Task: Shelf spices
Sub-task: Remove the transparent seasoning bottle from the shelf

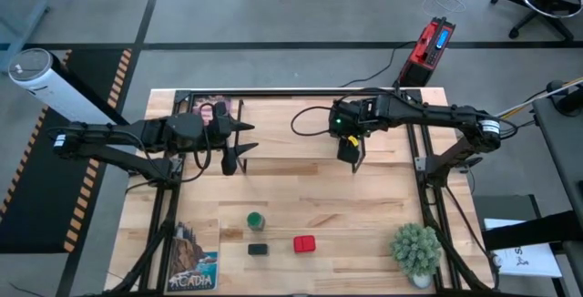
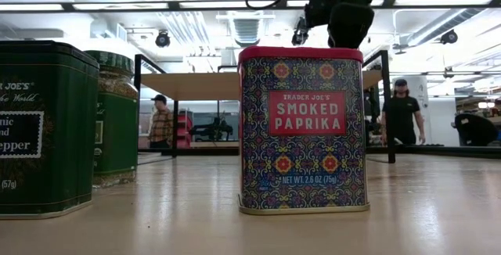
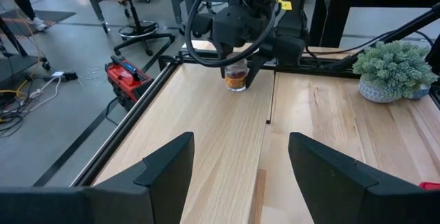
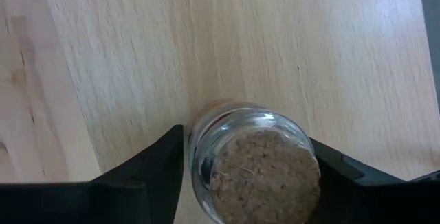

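Note:
My right gripper (image 1: 352, 154) stands over the shelf (image 1: 301, 133), pointing steeply down, shut on a tiny round glass jar (image 4: 254, 165) with a cork top. The left wrist view shows that jar (image 3: 236, 78) under the dark gripper. Above the shelf's left part my left gripper (image 3: 240, 162) hangs open, holding nothing. On the tabletop near the front edge stand a green-lidded jar (image 1: 256, 220), a dark square tin (image 1: 258, 249) and a red tin (image 1: 304, 243). The low view shows the red paprika tin (image 2: 302, 130) close up, the dark tin (image 2: 39, 126) to its left. My right gripper pinches the tiny jar between its two fingers, one on each side of the glass wall (image 4: 198, 148) just below the cork. The fingers come from above, slanting steeply down. The jar stands upright, its base (image 3: 236, 88) at the shelf board.
A potted plant (image 1: 417, 250) stands at the table's near right corner, a picture book (image 1: 193, 259) at the near left. Another book (image 1: 215, 110) lies at the shelf's far left. A red and black device (image 1: 428, 46) sits on the floor behind the table.

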